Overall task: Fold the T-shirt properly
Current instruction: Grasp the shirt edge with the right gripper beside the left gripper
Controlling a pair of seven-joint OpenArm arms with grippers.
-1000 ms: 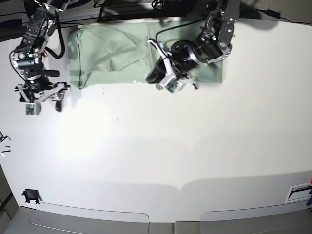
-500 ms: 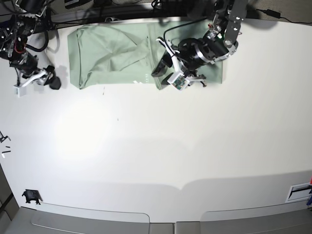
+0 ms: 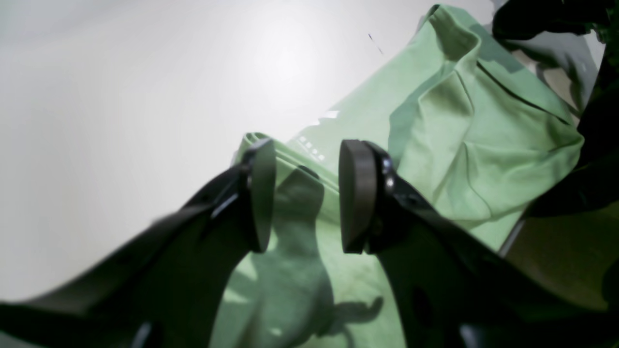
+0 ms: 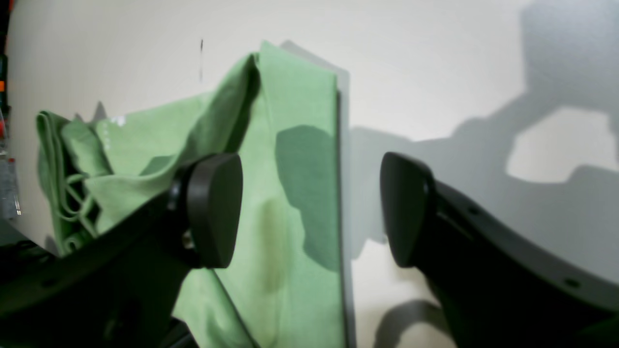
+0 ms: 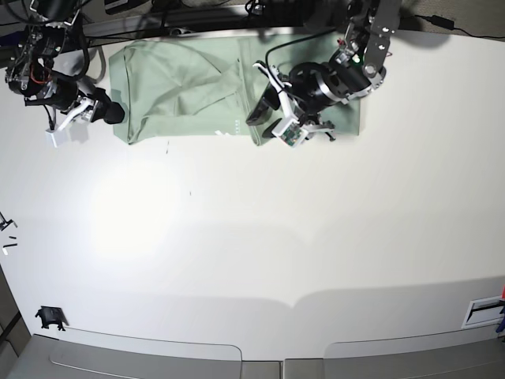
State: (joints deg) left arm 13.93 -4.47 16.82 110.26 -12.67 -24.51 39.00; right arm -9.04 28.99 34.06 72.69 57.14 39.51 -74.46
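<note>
The T-shirt (image 5: pixel 185 91) lies along the far edge of the white table (image 5: pixel 260 237), partly folded and rumpled in the middle. The left gripper (image 3: pixel 302 193) hovers over the shirt's folded hem, jaws apart, nothing between them. At the shirt's other end the right gripper (image 4: pixel 309 210) has its jaws spread wide, straddling the straight fabric edge, empty too. For a clean fold, I'd say each should pinch a corner through all layers, then lift level so the cloth stays square.
</note>
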